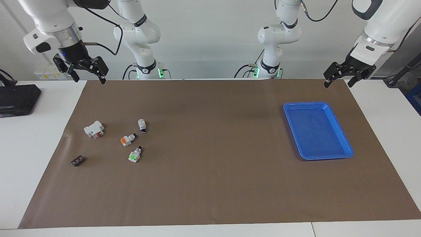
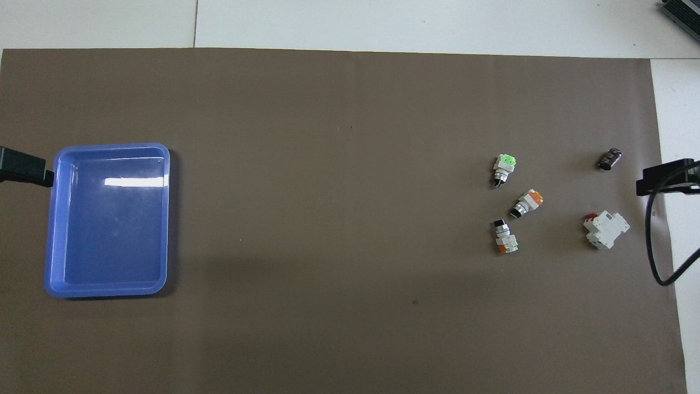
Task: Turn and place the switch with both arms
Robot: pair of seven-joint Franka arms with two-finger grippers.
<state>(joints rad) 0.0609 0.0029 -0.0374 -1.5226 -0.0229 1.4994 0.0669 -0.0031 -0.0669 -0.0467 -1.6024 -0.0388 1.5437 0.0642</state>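
Green-tipped switch lies toward the right arm's end of the desk; right claw is the nearer.

Switch flat, knob end toward the robots. Right claw and left claw both wide, empty, raised at the robots' edge.

A plain brown mat is seen over a white table. The tray is solid blue. The switch is white with a green end and black knob. 2 others are marked orange. The block is white with red. Both arms are white, the grippers black.
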